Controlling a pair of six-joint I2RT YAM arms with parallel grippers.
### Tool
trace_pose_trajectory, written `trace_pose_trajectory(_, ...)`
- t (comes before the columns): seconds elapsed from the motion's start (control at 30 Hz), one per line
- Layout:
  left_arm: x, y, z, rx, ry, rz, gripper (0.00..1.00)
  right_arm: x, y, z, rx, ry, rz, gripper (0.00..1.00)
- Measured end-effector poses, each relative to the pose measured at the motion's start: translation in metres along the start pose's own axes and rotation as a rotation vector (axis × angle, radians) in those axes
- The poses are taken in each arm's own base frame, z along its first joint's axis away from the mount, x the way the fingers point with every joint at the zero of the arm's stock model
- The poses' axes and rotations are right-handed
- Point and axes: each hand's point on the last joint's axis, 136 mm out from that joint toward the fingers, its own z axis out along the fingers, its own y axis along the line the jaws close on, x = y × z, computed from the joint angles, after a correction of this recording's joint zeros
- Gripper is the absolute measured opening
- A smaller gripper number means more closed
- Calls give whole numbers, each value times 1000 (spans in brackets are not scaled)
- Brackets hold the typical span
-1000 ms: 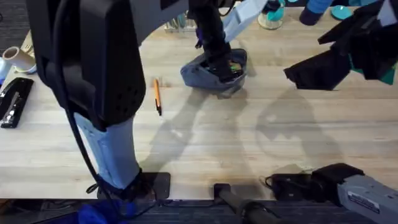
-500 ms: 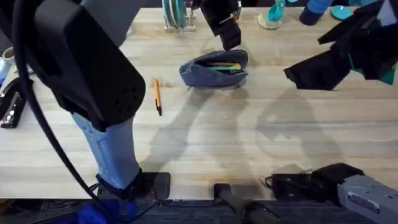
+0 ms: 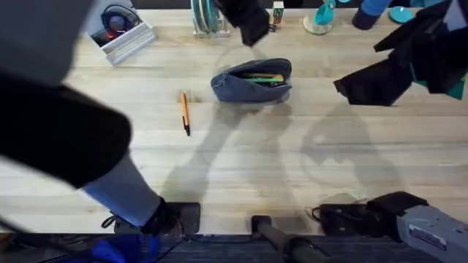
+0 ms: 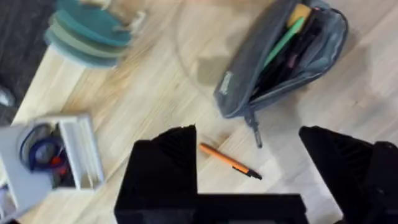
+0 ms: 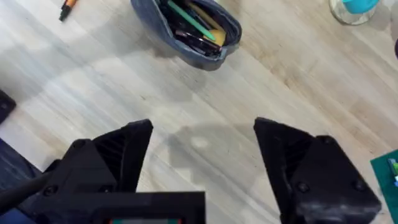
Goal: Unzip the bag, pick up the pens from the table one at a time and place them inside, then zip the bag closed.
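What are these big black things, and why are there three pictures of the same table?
They are two robot arms at a wooden table. One picture comes from a camera above the table, looking down. The other two come from little cameras on each arm's wrist, so the two black fingers at the bottom edge belong to that arm.

The left end effector and the right end effector are both open and hold nothing.

On the table lies a blue-grey bag. Its zipper is open, and you can see pens inside, one of them green. One orange pen lies on the table beside the bag, apart from it. At the far edge of the table there are also a small grey tray and some teal things.
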Motion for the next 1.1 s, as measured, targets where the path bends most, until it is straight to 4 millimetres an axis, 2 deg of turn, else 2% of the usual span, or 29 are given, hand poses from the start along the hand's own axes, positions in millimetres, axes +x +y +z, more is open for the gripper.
trace_pose_trajectory(0.1, 15, 13, -20, -32, -26, -64, 997, 0, 0, 0, 0, 0, 0, 997)
trace_pose_trajectory(0.2, 37, 19, -29, -54, -27, -117, 997, 0, 0, 0, 0, 0, 0, 997)
trace_pose_trajectory(0.37, 69, 15, -32, -74, -16, -166, 997, 0, 0, 0, 0, 0, 0, 997)
trace_pose_trajectory(0.6, 117, 22, -38, -110, 14, -336, 997, 0, 0, 0, 0, 0, 0, 998)
trace_pose_trajectory(0.73, 139, 24, -29, -113, 51, -449, 996, 0, 0, 0, 0, 0, 0, 997)
trace_pose_trajectory(1.1, 176, 21, 27, -100, 147, -736, 996, 0, 0, 0, 0, 0, 0, 997)
